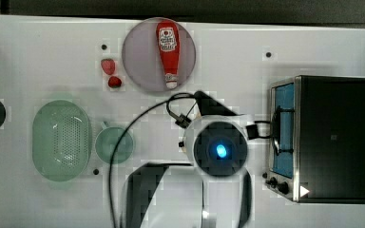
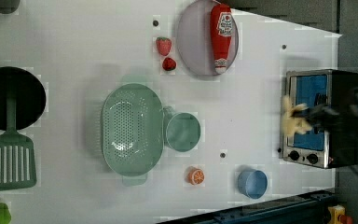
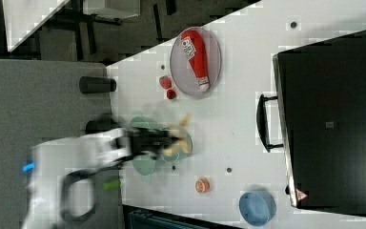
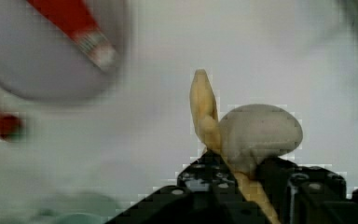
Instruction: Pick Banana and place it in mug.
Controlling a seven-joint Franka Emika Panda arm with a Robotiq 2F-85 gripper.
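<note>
Well, your gripper [image 4: 235, 179] is clamped on the banana [image 4: 205, 112] — pick done. The mug [image 2: 182, 132], mid-frame in the left view, sits empty — placing remains.

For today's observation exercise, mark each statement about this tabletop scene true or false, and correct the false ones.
1. The hand holds the banana. True.
2. The banana already lies inside the mug. False: the mug is empty, and the banana is in the hand, off the table.
3. The ketchup bottle lies on the round plate. True.
4. The mug stands beside the colander. True.
5. The orange slice sits in the blue cup. False: it lies on the table, apart from the cup.
</note>
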